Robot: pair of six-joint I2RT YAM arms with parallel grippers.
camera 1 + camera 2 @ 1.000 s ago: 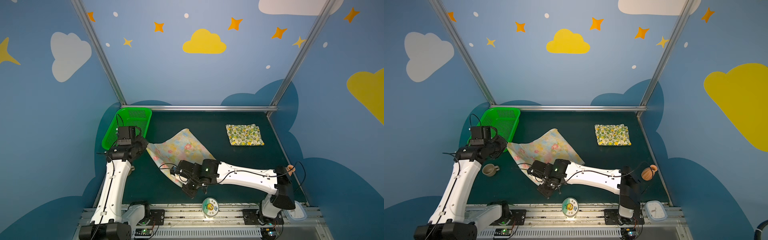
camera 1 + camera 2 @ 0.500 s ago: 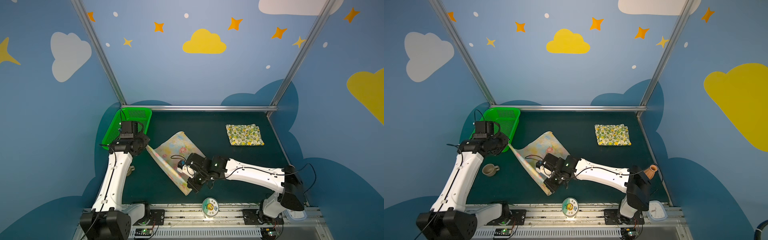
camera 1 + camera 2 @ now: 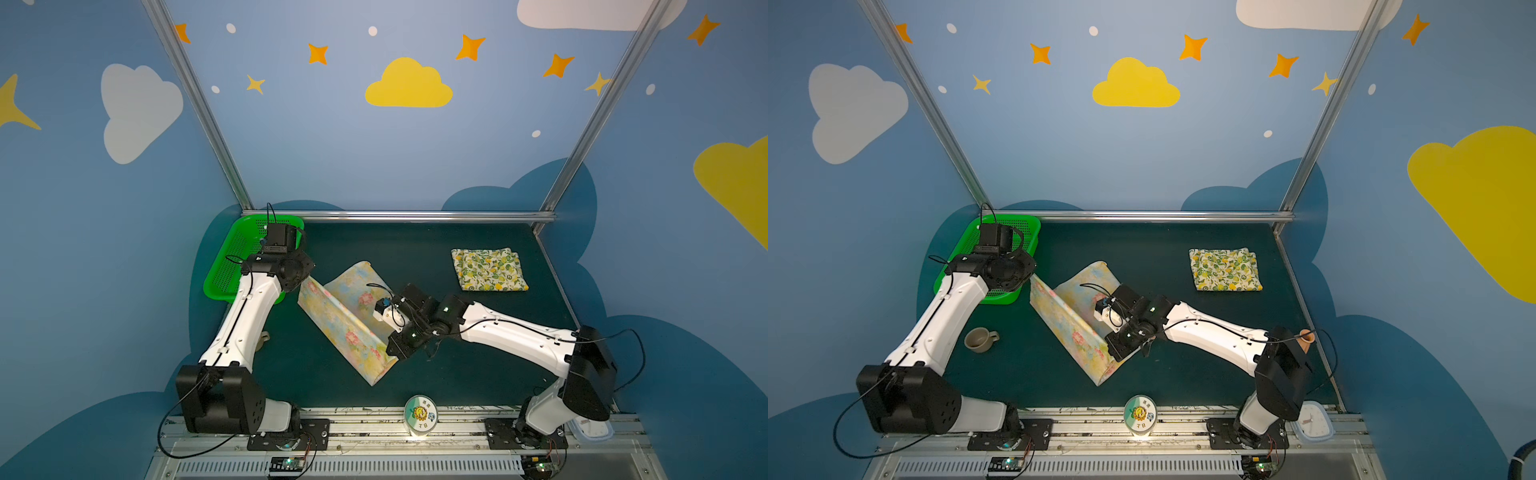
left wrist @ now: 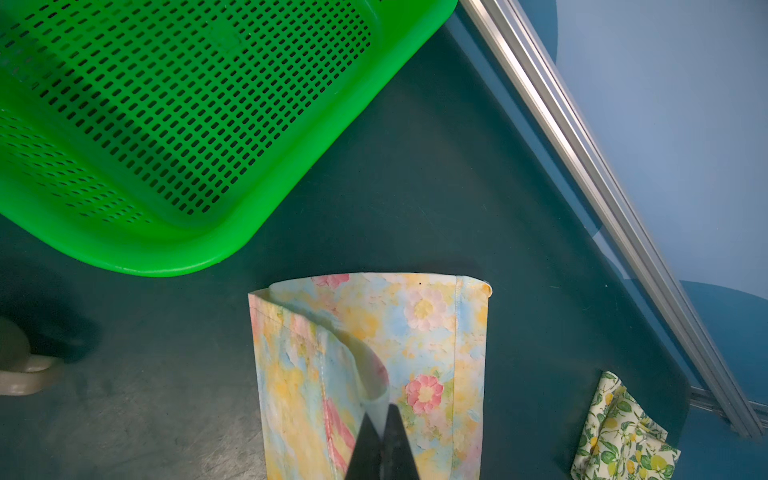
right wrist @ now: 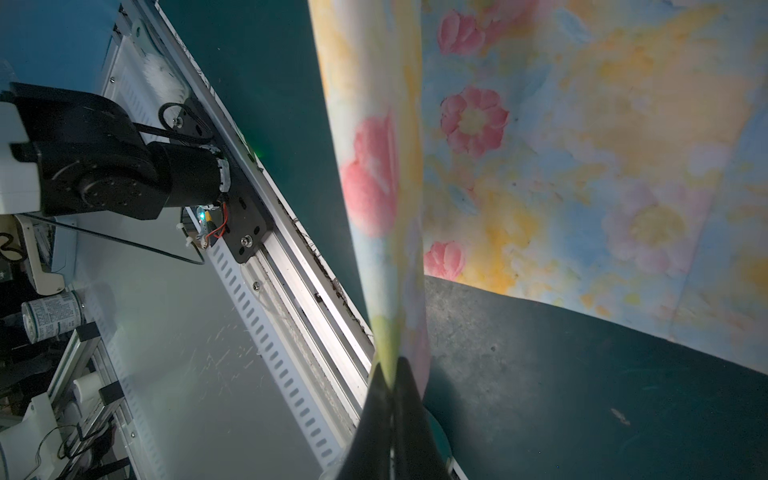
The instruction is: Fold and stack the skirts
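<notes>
On the dark green table [image 3: 457, 353], the floral skirt [image 3: 345, 320] sits left of centre. One long edge is lifted off the mat and curled over, the rest lies flat. Far left: green basket [image 3: 226, 270], near the skirt's far corner. Far right, well apart: lemon skirt [image 3: 489, 269], folded flat. Jaws of the left gripper [image 4: 379, 411] are pinched tight on the floral skirt's far-left edge. The right gripper [image 5: 392, 368] is pinched tight on its near edge. Near left: mug [image 3: 978, 338] on the mat.

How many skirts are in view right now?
2. The lemon-print skirt lies folded far right; the flowered skirt, mid-table, is pinched by the left gripper and right gripper. None seems hidden.
</notes>
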